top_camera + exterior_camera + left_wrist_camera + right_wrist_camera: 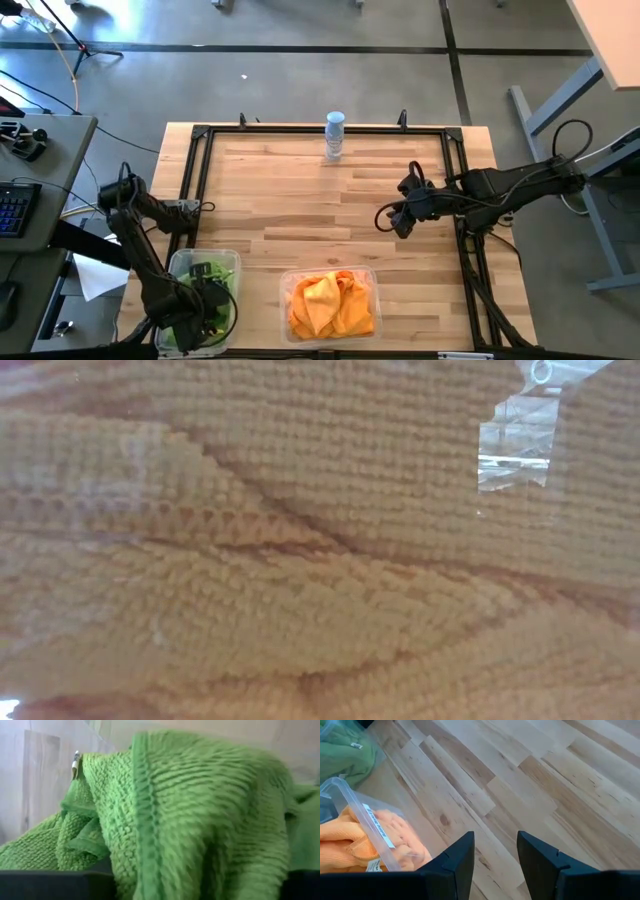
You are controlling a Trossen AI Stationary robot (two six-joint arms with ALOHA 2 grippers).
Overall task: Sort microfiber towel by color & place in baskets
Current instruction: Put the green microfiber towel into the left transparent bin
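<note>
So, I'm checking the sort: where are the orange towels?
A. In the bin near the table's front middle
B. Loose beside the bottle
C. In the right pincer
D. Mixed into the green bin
A: the orange towels lie piled in the clear bin at the front middle, apart from the green ones.

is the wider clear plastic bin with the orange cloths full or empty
Full. In the high view the wider clear plastic bin holds bunched orange microfiber cloths across nearly its whole inside, and they press against its wall in the low view.
</note>
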